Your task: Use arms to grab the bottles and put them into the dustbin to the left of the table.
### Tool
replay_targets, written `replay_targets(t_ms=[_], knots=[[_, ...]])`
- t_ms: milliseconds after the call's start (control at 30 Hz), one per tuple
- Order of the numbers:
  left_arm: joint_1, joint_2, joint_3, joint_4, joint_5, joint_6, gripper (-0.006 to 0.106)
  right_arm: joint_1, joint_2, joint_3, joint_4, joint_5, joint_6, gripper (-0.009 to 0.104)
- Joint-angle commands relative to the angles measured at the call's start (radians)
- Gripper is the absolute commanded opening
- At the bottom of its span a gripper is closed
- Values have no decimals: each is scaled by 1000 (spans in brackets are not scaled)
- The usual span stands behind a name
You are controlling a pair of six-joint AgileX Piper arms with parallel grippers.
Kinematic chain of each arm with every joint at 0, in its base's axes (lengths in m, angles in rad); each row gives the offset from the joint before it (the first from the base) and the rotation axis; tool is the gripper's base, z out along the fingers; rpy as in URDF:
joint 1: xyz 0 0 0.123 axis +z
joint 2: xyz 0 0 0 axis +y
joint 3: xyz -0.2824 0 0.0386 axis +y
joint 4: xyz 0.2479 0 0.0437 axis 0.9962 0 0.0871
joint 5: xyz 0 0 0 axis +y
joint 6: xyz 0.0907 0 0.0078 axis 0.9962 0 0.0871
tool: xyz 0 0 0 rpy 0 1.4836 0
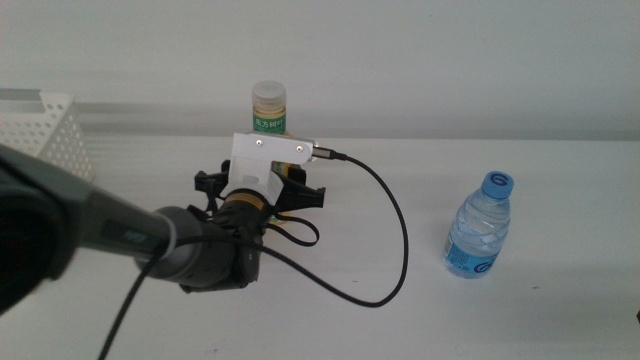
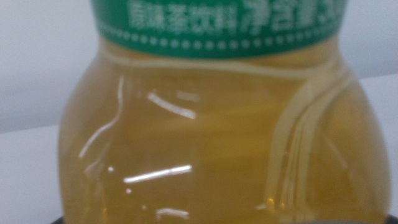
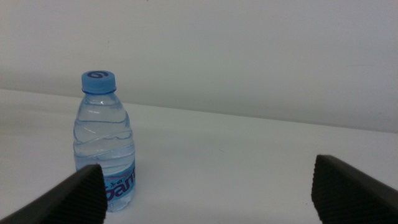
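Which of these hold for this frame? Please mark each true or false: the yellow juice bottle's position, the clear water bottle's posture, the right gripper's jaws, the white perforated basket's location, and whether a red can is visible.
1. The left gripper is at the yellow juice bottle with the green neck label. True.
2. The small clear water bottle with the blue cap lies on its side. False: it stands upright on the plain white table.
3. The right gripper has its jaws spread wide. True.
4. The white perforated plastic basket sits at the table's right edge. False: it is at the left.
5. A red can stands beside the water bottle. False: none is visible.
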Motion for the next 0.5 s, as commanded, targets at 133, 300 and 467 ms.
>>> replay_targets(t_ms=[133,300,467], knots=[[-10,-155,102,-24,11,65,-2,-3,-39,43,-7,-12,-5,88],[-8,-275,148,-63,145,206,-2,-3,-39,43,-7,-12,-5,88],[-8,-413,152,-114,270,326,-2,-3,-39,43,-7,-12,-5,88]])
